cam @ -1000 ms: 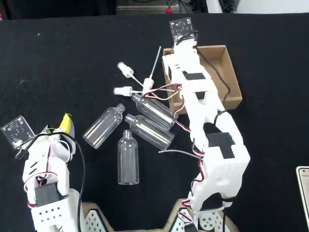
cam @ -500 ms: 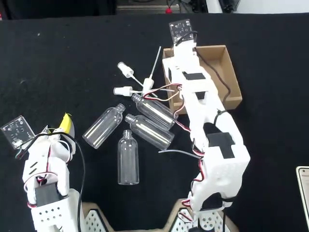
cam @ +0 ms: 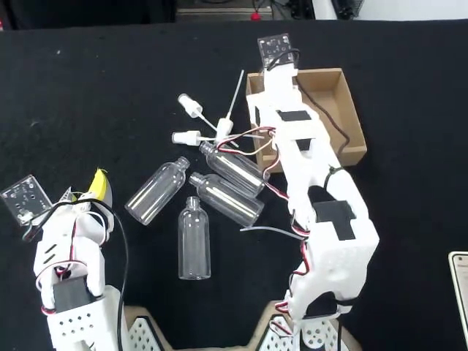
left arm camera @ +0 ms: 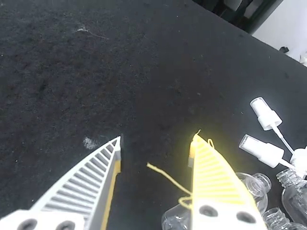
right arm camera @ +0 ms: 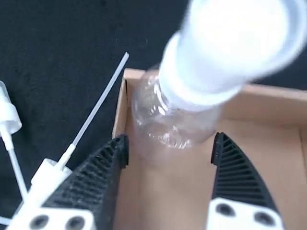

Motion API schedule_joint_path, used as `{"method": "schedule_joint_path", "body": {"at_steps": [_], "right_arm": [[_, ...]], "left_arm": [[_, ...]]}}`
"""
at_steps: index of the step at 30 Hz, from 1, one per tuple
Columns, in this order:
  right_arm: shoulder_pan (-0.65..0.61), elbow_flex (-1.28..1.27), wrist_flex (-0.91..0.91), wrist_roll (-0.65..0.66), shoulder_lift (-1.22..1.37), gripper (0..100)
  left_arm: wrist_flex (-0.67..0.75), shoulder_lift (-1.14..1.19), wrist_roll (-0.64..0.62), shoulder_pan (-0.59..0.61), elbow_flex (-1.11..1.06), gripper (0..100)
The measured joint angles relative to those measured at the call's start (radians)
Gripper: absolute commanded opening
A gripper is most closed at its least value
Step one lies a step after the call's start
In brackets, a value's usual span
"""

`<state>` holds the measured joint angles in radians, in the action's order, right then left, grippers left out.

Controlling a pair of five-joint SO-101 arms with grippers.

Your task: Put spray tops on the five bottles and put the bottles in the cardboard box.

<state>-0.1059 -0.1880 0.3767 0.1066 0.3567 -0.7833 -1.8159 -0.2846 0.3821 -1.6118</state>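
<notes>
Boxing the 1st bottle, by the look of it. Clamped between the right jaws: a bottle (right arm camera: 165, 120) with its top (right arm camera: 240, 43) already on, neck up, hanging inside the box (right arm camera: 278, 120), close to the box wall that faces the loose pieces. Whether already standing on the box floor: cannot tell. Outside the box, on the worktop (cam: 88, 80) just beyond that same wall: 3 loose tops (cam: 189, 137), tubes splayed. A little farther from the box: 4 bare bottles (cam: 194, 238) lying flat, 2 of them side by side and touching. Left jaws parted wide with nothing between, hovering over bare worktop well away from the box, past the bare bottles. Next, probably: lower until seated in the box, part the right jaws, lift straight out without knocking the top or snagging the box wall. Then back to capping: 1 bare bottle pinned by 1 set of jaws, 1 top fed tube-first into its neck by the other. By this count, 4 bottles left to cap and box.
</notes>
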Motion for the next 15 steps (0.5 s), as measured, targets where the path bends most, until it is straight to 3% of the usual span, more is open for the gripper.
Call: {"method": "schedule_joint_path", "body": {"at_steps": [15], "right_arm": [[0.0, 0.0, 0.19, -0.032, -0.149, 25.5]], "left_arm": [[0.0, 0.0, 0.0, 0.0, 0.0, 23]]}}
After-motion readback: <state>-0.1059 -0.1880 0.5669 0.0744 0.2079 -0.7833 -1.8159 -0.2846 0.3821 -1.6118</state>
